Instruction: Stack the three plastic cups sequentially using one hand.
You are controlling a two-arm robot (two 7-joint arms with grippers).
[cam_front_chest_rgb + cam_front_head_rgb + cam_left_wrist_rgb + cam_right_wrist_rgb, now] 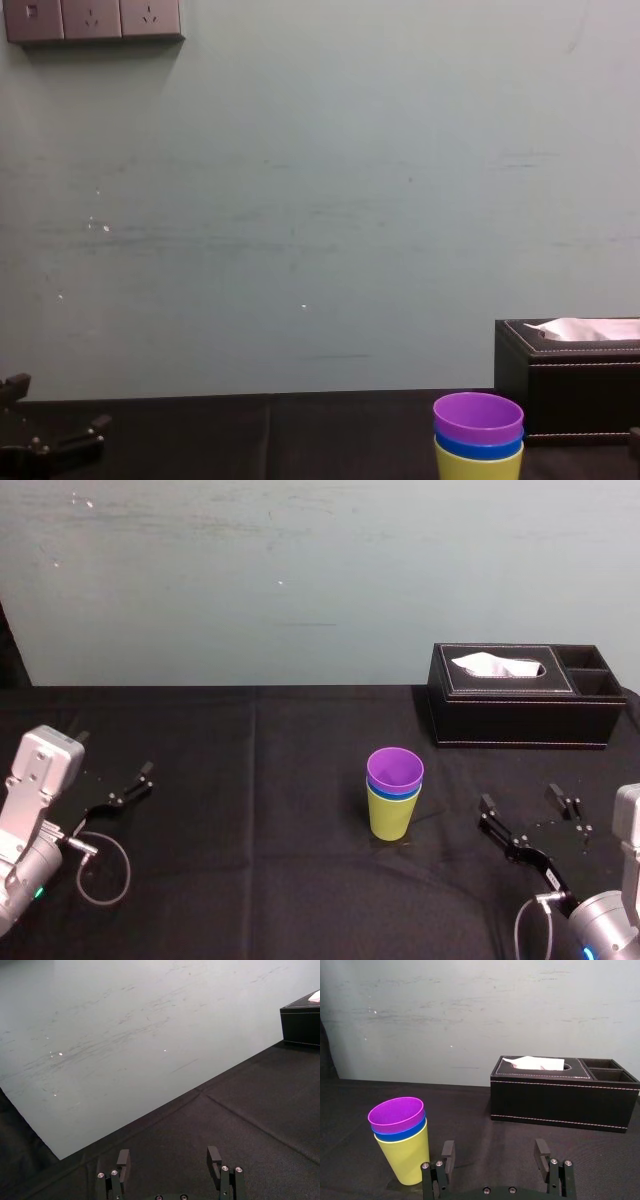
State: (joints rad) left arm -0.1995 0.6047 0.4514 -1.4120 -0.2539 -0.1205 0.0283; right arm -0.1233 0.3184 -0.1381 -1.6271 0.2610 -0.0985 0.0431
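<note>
Pale scuffed wall (320, 200), what look like sockets (92, 18), black-clothed table (250, 780)

A surface (250, 810) draped in creased black cloth carries two things. Near its centre the lime-yellow cup (390, 820) stands upright, with the blue cup (402, 793) and the purple cup (394, 770) nested inside. At two o'clock, well apart, sits a black tissue box (520, 720).

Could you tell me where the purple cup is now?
In the head view the purple cup tops the stack mid-table, nested in the blue cup, left of the tissue box.
</note>
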